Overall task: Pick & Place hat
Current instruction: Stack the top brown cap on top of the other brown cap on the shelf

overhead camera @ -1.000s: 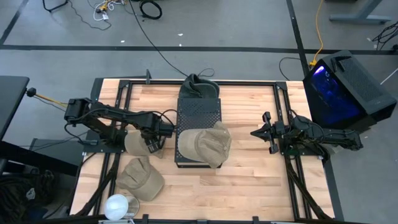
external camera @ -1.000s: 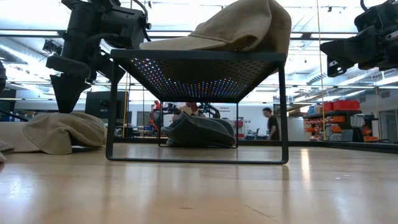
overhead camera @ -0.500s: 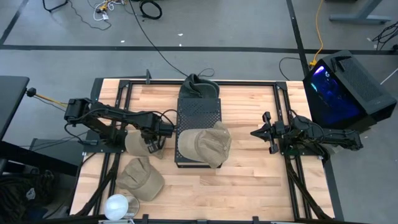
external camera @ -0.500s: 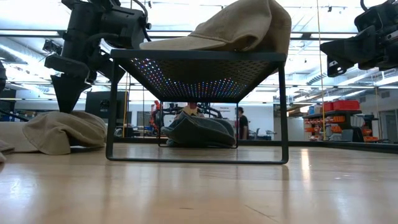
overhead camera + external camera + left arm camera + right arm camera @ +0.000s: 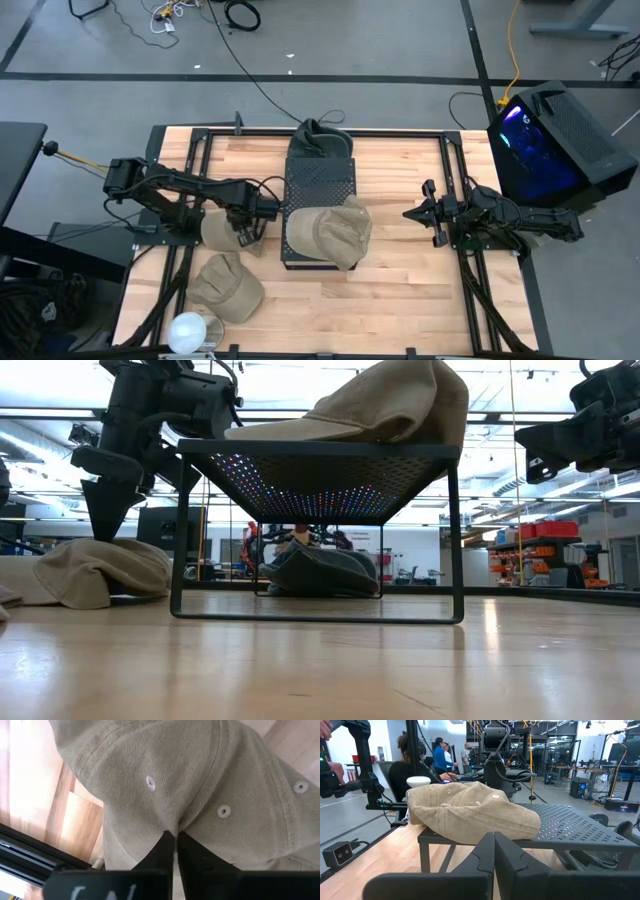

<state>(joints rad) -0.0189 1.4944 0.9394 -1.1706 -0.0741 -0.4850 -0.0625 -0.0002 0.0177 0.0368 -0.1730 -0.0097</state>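
A tan hat (image 5: 213, 232) lies on the wood table left of the black perforated stand (image 5: 320, 180). My left gripper (image 5: 243, 232) stands on this hat's crown (image 5: 100, 572), pointing down, shut on it. A second tan hat (image 5: 335, 232) rests on the stand's near end (image 5: 380, 405). A third tan hat (image 5: 228, 288) lies nearer the table's near-left corner. My right gripper (image 5: 408, 213) hovers shut right of the stand, level with the hat on it (image 5: 470, 812), touching nothing. My left gripper (image 5: 173, 834) pinches a small fold of the tan hat's crown (image 5: 172, 822) between its two fingertips, beside two eyelets. The fingers (image 5: 103, 530) come from above, pointing down. The hat lies on the table, its cloth creased toward the fingertips.
A dark hat (image 5: 318, 138) lies at the stand's far end, partly under it (image 5: 320, 572). A white round object (image 5: 188, 330) sits at the near-left corner. Black frame rails run along the table's left and right sides. Bare wood shows near and right of the stand. People move in the room behind.
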